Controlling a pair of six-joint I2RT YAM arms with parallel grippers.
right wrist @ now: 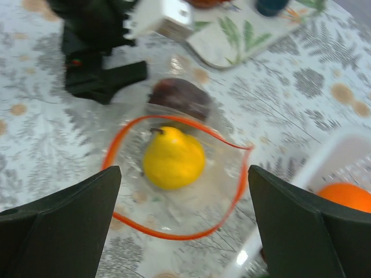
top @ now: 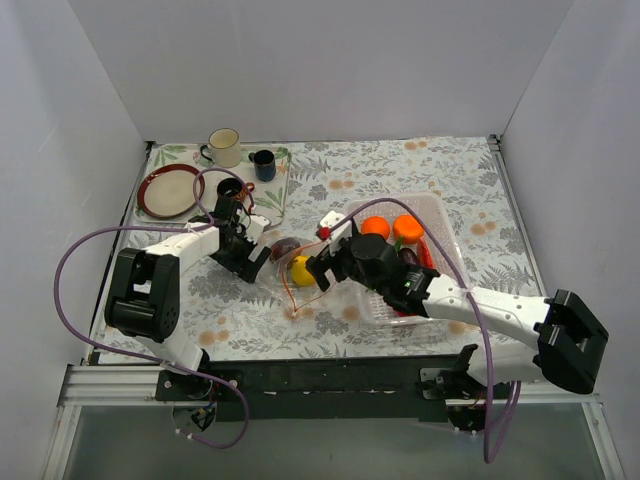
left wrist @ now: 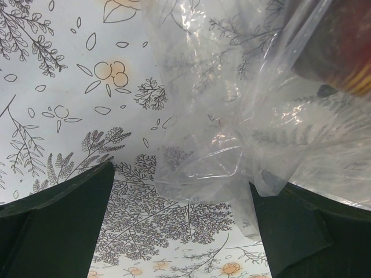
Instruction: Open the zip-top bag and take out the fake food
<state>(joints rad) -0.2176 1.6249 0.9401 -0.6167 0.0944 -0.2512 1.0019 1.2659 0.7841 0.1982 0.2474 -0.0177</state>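
Observation:
The zip-top bag point(top: 290, 268) lies mid-table, its orange-red zip strip point(right wrist: 174, 231) pulled into an open loop. Inside it I see fake food: a yellow pear point(right wrist: 173, 159) and, behind it, a dark red piece point(right wrist: 181, 97). My right gripper point(right wrist: 183, 176) is open, facing the bag's mouth, a finger on either side and touching nothing. My left gripper point(left wrist: 182, 188) is open at the bag's crumpled closed end point(left wrist: 243, 116), the clear plastic lying between its fingers. Two orange balls point(top: 376, 226) and red pieces point(top: 425, 255) lie in the white basket point(top: 445, 225).
At the back left stand a red-rimmed plate point(top: 170, 190), a cream mug point(top: 224, 147), a dark blue mug point(top: 264, 164) and a dark mug point(top: 229, 188) by a leaf-print mat point(top: 275, 200). The basket sits just right of my right gripper point(top: 320, 268).

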